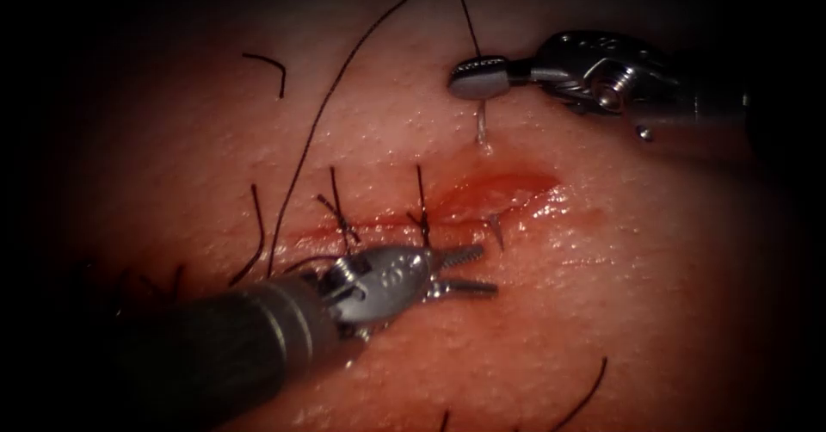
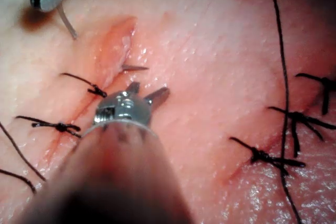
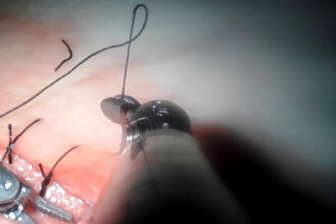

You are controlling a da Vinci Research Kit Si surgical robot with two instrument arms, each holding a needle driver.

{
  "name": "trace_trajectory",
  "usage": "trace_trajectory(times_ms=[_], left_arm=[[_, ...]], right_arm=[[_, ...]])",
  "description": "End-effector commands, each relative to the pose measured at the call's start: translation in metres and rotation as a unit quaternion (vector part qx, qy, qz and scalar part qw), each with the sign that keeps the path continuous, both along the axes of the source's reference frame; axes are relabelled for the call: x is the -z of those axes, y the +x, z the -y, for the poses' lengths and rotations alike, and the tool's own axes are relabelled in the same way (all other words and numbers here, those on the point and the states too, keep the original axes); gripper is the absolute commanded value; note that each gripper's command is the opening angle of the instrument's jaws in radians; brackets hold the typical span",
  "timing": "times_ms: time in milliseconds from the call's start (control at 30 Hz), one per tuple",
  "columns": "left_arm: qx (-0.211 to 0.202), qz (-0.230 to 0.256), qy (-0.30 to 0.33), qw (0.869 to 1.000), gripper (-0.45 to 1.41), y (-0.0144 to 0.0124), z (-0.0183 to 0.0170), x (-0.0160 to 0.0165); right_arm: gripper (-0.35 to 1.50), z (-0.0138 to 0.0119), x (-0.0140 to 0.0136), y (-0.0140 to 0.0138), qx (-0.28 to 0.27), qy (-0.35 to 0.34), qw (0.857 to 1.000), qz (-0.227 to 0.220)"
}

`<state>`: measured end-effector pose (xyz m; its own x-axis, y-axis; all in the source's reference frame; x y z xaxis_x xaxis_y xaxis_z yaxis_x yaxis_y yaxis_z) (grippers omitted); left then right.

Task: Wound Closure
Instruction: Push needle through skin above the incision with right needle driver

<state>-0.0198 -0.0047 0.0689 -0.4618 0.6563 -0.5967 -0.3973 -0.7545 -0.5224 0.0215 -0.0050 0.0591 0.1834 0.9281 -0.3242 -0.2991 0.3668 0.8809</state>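
Tissue [image 1: 602,294] lay across the endoscope view, cut [image 1: 482,204] running left to right, red fluid [image 1: 490,187] pooled at its unclosed right end. Two knotted stitches [image 1: 344,217] crossed the cut's left part, probably why both tools sat at the open stretch to their right.

Left hand [image 1: 465,268] came in from lower left, just below the cut. Its jaws stood parted and grasped nothing; tips hovered close beside the needle tip, likely placed to receive it.

Right hand [image 1: 477,75] came in from the right, above the cut, clenched on the needle [image 1: 482,122] near its tail end. The needle's shaft ran down from the jaws into the tissue above the cut. The needle tip [image 1: 497,225] stood out of the tissue at the cut's lower edge, so the needle sat in the tissue with its middle buried.

Thread [image 1: 310,139] trailed from the right hand upward and swept in a long loop down the left side. A cut end of thread [image 1: 267,66] lay loose at upper left.
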Motion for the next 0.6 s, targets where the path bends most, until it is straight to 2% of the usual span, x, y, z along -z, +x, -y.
trace_trajectory(times_ms=[33,67,267,367,433,467,500,533,567,600], left_arm=[[0.0,0.0,-0.001,1.0,0.15,-0.0005,-0.0003,-0.0006],[0.0,0.0,-0.001,1.0,0.15,-0.0006,-0.0003,-0.0006],[0.0,0.001,-0.001,1.0,0.15,-0.0005,-0.0003,-0.0006],[0.0,0.001,-0.001,1.0,0.15,-0.0004,-0.0003,-0.0006],[-0.01,0.001,-0.012,1.0,0.15,-0.0004,-0.0002,-0.0006],[-0.018,0.002,-0.02,1.0,0.15,-0.0004,-0.0002,-0.0006],[-0.049,0.009,-0.049,0.998,0.17,-0.0003,-0.0002,-0.0004],[-0.07,0.015,-0.069,0.995,0.19,-0.0003,-0.0001,-0.0004],[-0.087,0.025,-0.089,0.992,0.22,-0.0003,-0.0001,-0.0003],[-0.106,0.038,-0.115,0.987,0.26,-0.0002,-0.0001,-0.0001]], right_arm=[[-0.35,-0.0004,-0.0002,0.0009,0.002,0.024,1.0,0.0],[-0.35,0.0003,-0.0004,0.001,0.012,0.064,0.998,0.004],[-0.35,0.0044,-0.0011,0.0019,0.055,0.131,0.99,-0.019],[-0.35,0.0054,-0.0008,0.002,0.072,0.131,0.988,-0.025],[-0.35,0.0051,-0.0005,0.0019,0.062,0.13,0.989,-0.022],[-0.35,0.0047,-0.0004,0.0018,0.058,0.106,0.992,-0.028],[-0.27,0.0036,-0.0003,0.0016,0.04,0.06,0.996,-0.046],[0.09,0.0027,-0.0003,0.0012,0.024,0.035,0.998,-0.053],[0.31,0.0021,-0.0002,0.0009,0.013,0.019,0.998,-0.055],[0.66,0.0012,-0.0003,0.0005,0.0,0.003,0.999,-0.051]])
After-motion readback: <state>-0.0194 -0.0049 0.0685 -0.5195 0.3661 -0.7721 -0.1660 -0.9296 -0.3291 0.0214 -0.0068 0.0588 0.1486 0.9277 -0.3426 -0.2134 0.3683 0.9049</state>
